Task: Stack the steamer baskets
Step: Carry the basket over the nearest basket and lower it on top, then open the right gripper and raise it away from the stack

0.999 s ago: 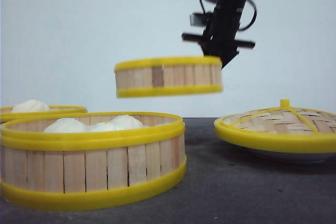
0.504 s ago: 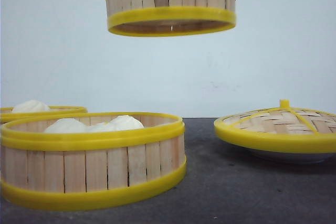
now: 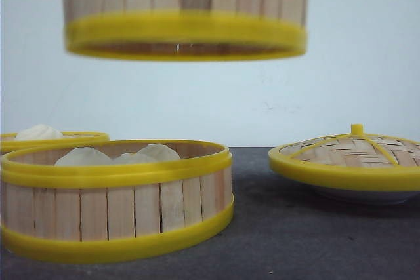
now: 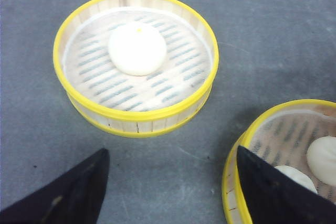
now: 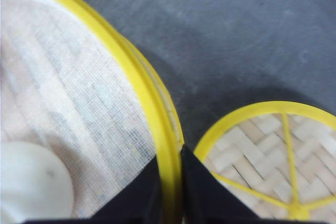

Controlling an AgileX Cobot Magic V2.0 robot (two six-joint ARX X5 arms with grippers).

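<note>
- The right end effector [image 5: 167, 192] has two black fingers pinched tight on the yellow rim of a round steamer basket [image 3: 186, 11]. It holds the basket up in the air.
- Inside that held basket, right by the fingers, lies thin white cloth and one smooth white bun [image 5: 31, 182].
- Below the held basket sits a second basket [image 3: 115, 198] on the dark gray surface [image 3: 295, 234]. It has pale wooden slats, yellow rings at top and bottom, and soft white buns inside.
- Off to the side of the right end effector rests a domed woven lid [image 3: 348, 155] with a yellow rim and a small knob.
- The left end effector [image 4: 168, 187] is spread wide and holds nothing.
- Just past its fingers sits a third basket [image 4: 136, 61] with one round bun in the middle.
</note>
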